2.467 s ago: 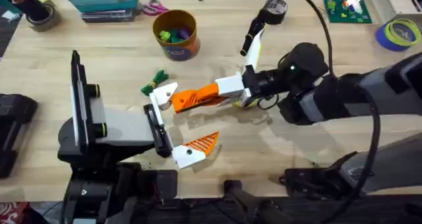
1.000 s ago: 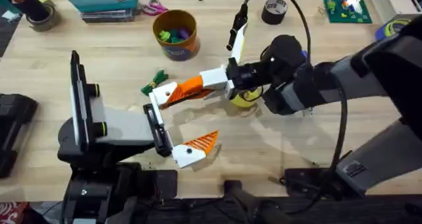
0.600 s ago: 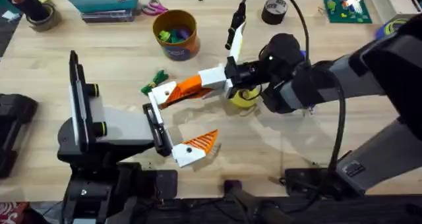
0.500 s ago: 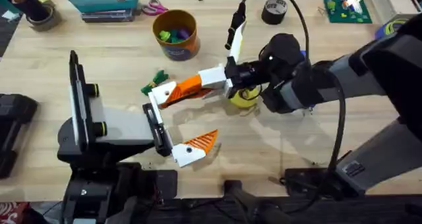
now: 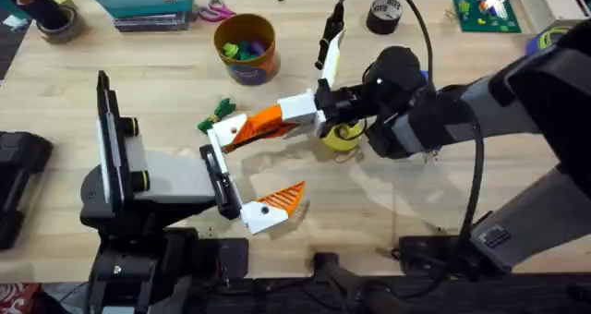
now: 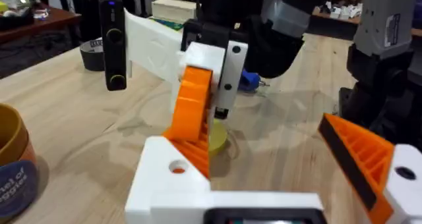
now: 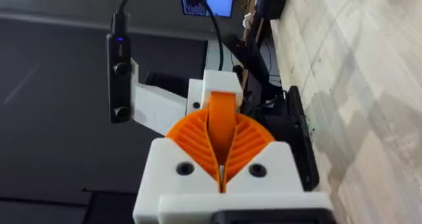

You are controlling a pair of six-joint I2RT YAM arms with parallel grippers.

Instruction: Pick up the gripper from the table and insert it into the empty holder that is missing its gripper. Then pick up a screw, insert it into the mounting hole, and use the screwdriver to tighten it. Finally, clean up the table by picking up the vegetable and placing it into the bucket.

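My right gripper (image 5: 275, 122) is clamped on the small loose orange plastic wedge-shaped gripper finger (image 7: 221, 118); the right wrist view shows it pinched thin-side-on between my two ribbed orange pads (image 7: 188, 140). The right arm is reached across the middle, so it is the arm doing the insert. My left gripper (image 5: 263, 166) is held spread wide above the light wooden table (image 5: 443, 203) and grips nothing. It has a wedge on its near finger, and its far finger is the bare white angular plastic holder (image 5: 229, 129).

Key relation: the holder sits straight ahead of the wedge's free end, toward the left arm's side. The wedge's long axis runs from my right wrist to the holder, roughly in line with the holder's length. In the left wrist view the tip meets the holder's top by the mounting hole (image 6: 177, 167). It looks touching, possibly partly in, but I can't tell if it is seated. My judgement: the next push goes along that same axis.
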